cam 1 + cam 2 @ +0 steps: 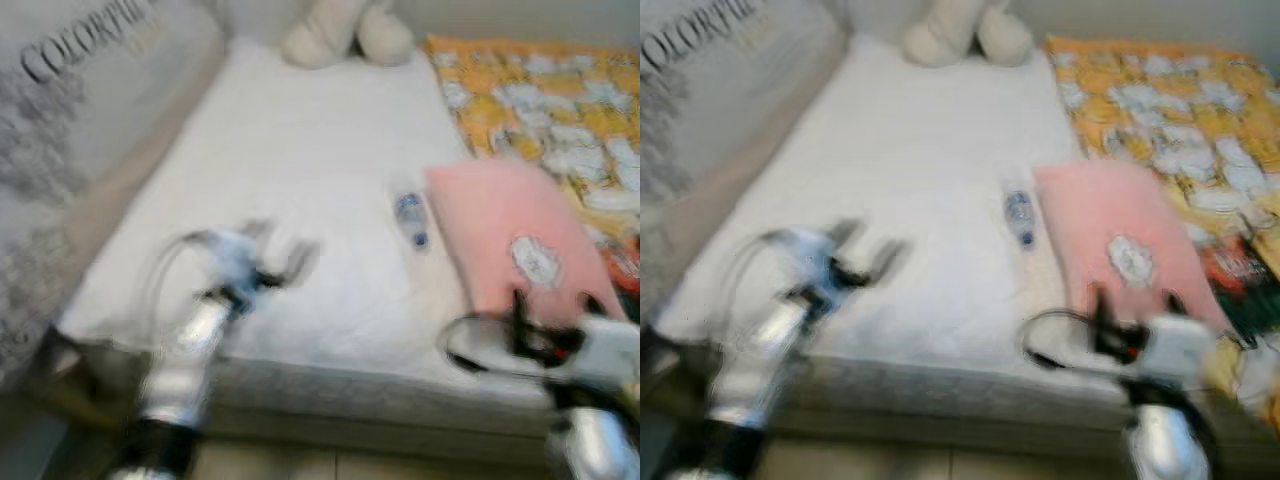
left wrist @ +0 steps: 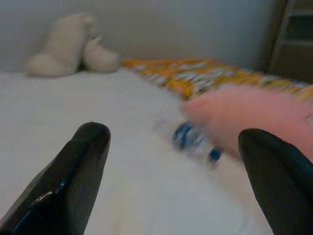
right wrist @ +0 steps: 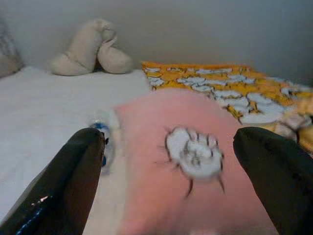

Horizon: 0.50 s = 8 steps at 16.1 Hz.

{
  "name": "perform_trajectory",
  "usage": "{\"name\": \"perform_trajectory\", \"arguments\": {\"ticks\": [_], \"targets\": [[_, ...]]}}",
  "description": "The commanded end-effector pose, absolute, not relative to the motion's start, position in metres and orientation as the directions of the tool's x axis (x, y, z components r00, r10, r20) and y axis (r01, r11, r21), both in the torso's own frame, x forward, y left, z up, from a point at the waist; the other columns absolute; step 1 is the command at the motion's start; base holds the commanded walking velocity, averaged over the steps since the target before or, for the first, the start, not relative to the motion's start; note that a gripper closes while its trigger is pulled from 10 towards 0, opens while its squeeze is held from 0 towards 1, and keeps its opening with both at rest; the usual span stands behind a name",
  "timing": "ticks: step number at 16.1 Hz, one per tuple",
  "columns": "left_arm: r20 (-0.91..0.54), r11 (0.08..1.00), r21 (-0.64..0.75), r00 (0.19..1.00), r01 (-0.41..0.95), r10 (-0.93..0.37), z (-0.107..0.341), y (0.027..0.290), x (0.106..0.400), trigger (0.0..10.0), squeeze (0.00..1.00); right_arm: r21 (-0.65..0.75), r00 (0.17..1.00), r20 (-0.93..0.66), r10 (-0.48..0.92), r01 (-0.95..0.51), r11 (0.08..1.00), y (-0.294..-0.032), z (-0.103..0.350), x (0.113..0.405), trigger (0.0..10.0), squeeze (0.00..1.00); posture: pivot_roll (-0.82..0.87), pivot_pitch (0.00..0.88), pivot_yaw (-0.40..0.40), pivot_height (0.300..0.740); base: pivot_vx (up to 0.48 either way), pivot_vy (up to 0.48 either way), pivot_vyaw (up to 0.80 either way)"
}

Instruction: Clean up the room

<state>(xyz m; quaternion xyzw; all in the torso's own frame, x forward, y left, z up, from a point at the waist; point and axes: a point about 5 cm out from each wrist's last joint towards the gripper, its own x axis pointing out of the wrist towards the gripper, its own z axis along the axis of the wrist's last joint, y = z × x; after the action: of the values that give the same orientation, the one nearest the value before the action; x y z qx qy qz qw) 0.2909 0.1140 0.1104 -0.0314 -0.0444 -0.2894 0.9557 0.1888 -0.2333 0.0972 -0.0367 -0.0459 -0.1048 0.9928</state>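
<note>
Lying beside pink pillow (image 1: 515,235), clear bottle (image 1: 411,220) (blue label), both grippers' fingers (image 2: 78,171) spread.

Both silver arms reach forward, blurred in the head views. The left gripper (image 1: 285,262) is raised, its two black fingers (image 2: 73,171) spread wide apart. The right gripper (image 1: 555,310) is held lower, its fingers (image 3: 68,181) likewise spread wide with nothing between them.

Bottle (image 1: 410,219) on bed (image 1: 300,150), just left of pillow (image 1: 510,235); blanket (image 1: 550,100) behind pillow.
</note>
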Motion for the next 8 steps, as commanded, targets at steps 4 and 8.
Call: {"name": "perform_trajectory", "arguments": {"ticks": [4,8], "targets": [[0.053,0.865,0.010,0.863,0.502,-0.502,0.1145,0.1301,0.2958,10.0,0.00,-0.040,0.977,0.117,-0.178,0.184,0.982,-0.2195,0.1054,0.1949,10.0,0.00,-0.02,0.007,0.025,0.740,0.115,0.000,-0.56],[0.034,0.862,0.008,0.861,0.507,-0.507,0.1139,0.1274,0.2979,10.0,0.00,-0.027,0.977,0.106,-0.183,0.187,0.982,-0.2150,0.1040,0.1924,10.0,0.00,-0.03,0.012,0.029,0.740,0.000,0.000,-0.57]]}}
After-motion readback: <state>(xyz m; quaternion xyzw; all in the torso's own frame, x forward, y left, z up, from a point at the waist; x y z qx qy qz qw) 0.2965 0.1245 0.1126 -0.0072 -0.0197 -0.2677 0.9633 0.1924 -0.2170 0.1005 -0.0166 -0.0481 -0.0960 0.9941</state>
